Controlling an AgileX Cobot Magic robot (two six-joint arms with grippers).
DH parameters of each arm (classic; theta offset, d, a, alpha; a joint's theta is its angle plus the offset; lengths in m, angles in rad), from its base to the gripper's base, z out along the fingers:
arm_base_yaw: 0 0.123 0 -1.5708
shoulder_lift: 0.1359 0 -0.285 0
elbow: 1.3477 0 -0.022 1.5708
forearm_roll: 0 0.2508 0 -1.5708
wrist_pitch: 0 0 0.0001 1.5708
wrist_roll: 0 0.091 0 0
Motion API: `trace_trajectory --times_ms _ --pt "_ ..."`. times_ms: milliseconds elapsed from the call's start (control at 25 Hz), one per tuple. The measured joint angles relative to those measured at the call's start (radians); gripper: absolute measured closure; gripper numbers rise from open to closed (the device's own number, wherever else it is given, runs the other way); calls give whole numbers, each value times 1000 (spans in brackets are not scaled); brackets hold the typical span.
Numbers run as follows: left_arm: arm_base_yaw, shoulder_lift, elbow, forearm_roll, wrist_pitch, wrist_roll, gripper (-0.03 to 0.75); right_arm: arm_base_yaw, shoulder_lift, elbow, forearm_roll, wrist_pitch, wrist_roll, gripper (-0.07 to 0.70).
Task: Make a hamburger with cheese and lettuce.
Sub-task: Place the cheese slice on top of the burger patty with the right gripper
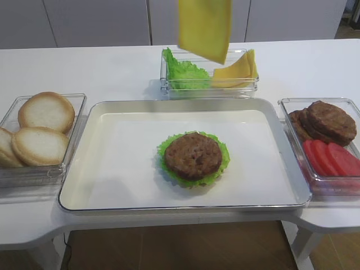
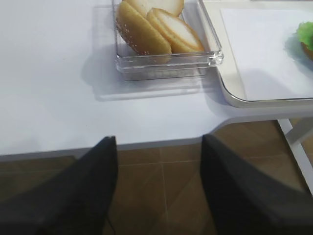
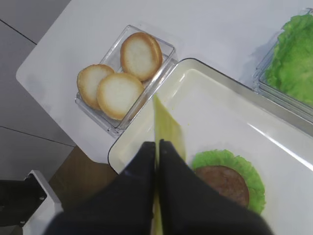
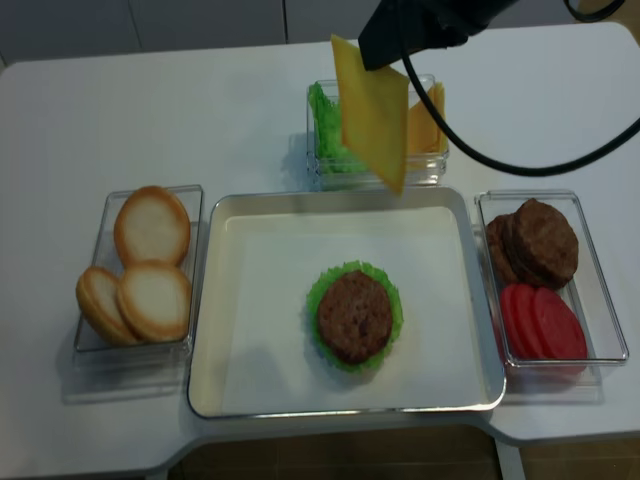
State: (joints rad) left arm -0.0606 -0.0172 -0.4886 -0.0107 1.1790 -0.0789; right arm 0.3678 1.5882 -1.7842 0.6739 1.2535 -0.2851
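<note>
- The right pincer (image 3: 157,147) is clamped shut on the top edge of the cheese (image 4: 373,112), so the thin yellow slice hangs free and edge-down in the air above the back rim of the tray, in front of the bin it likely came from. Gripping one edge lets the slice dangle flat, ready to be laid down.
- The left pincer (image 2: 159,161) hangs off the front edge of the table (image 1: 112,70) with its jaws partly open and nothing between them, well clear of the working area.
- The tray (image 1: 112,185) sits in the middle of the table as the assembly spot, with ingredient bins around it for easy reach.
- At the left, a clear bin holds the bun halves (image 1: 45,112); at the right, another holds the bare patties (image 1: 329,119) and the tomato slices (image 1: 332,158).
- The rear bin (image 1: 209,87) carries the spare leaves (image 1: 183,73) and more cheese slices (image 1: 239,68).
- The hamburger (image 1: 193,155) lies near the middle of the tray, its patty resting on the lettuce (image 1: 220,167), whose frill shows all round. No cheese is on it yet; the hanging slice probably goes onto the patty next.
</note>
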Motion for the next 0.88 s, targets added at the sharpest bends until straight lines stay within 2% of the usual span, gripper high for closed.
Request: trace_trajectory --times_ms 160,520,880 --pt "0 0 0 0 0 0 309 1 -13 40 -4 0 16 626" --pt "0 0 0 0 0 0 309 1 -57 230 -3 -2 11 626" --pt "0 0 0 0 0 0 309 1 -63 316 22 -8 -18 626"
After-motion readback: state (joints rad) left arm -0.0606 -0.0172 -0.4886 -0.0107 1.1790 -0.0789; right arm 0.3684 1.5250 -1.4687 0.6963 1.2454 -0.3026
